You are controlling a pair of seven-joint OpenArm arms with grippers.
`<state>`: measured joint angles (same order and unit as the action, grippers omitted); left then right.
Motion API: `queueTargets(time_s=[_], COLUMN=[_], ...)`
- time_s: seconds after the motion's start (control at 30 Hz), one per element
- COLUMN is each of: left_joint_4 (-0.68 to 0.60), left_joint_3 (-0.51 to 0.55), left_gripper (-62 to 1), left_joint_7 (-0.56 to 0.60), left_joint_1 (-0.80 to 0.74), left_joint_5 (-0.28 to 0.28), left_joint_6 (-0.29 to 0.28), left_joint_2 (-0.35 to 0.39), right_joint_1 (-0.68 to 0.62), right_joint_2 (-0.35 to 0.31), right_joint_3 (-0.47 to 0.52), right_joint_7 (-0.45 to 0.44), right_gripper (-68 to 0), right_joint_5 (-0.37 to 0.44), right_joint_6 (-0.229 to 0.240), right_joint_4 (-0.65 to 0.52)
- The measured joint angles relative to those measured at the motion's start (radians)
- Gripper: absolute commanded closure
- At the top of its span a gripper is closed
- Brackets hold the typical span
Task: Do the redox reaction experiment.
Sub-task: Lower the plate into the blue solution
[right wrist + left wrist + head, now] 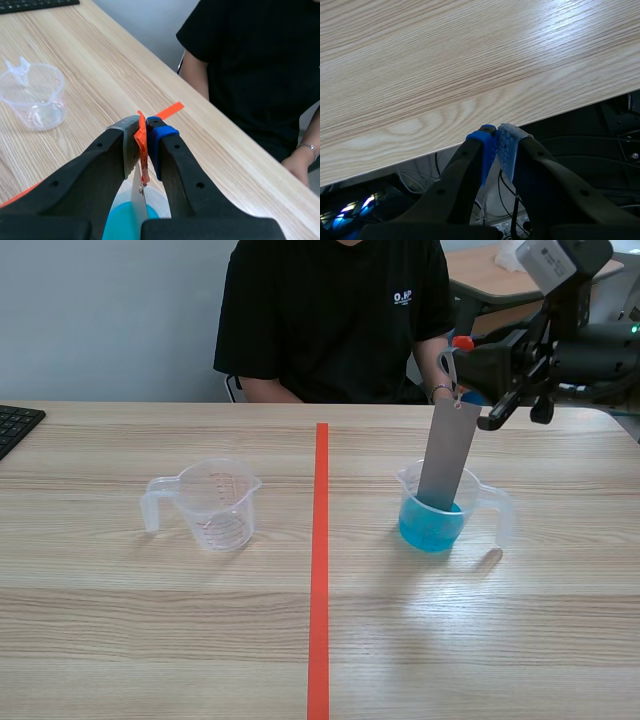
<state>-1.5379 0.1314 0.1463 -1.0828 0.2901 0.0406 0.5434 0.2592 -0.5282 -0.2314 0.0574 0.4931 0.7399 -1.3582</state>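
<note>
Above the blue-filled measuring cup (410, 488), the right tool (462, 346) is clamped on a small orange-red tab (142, 142), one finger pressed against each face of it. From that tab hangs a flat grey metal strip (448, 450), near upright with a slight lean. Its lower end stands inside the cup, dipped in the blue liquid (430, 532). The cup is clear plastic with a handle and sits on the pale wooden bench (150, 630), the liquid filling its lower part.

Well to the left of the blue-filled cup, past the orange-red tape line (319, 570), a second clear measuring cup (215, 508) stands upright with nothing visible in it, its handle turned away from the blue-filled cup. Farther left again, the corner of a black keyboard (15, 425) shows at the bench's edge.

Beyond the blue-filled cup, across the bench, a person (335, 310) in a black T-shirt sits with one braceleted wrist near the strip's top.

The left tool (496, 145), seen only by its own wrist camera, has its fingers closed together on nothing — blue pads touching — at an edge of the bench, with cables and dark equipment below. How far it lies from the blue-filled cup cannot be told.
</note>
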Motion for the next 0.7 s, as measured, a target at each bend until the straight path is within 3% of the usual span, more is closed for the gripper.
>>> queueTargets(time_s=[0.33, 0.7], left_joint_4=[0.000, 0.000], left_joint_3=[0.000, 0.000], left_gripper=[-4.6, -4.6], left_joint_7=[0.000, 0.000], left_joint_1=[0.000, 0.000], left_joint_5=[0.000, 0.000], left_joint_6=[0.000, 0.000], left_joint_2=[0.000, 0.000], right_joint_1=[0.000, 0.000], right_joint_2=[0.063, 0.071], right_joint_3=[0.000, 0.000], right_joint_7=[-0.037, -0.056], right_gripper=[-1.5, -1.5], right_joint_5=[-0.100, -0.112], right_joint_6=[-0.001, -0.002], right_joint_4=[0.124, 0.135])
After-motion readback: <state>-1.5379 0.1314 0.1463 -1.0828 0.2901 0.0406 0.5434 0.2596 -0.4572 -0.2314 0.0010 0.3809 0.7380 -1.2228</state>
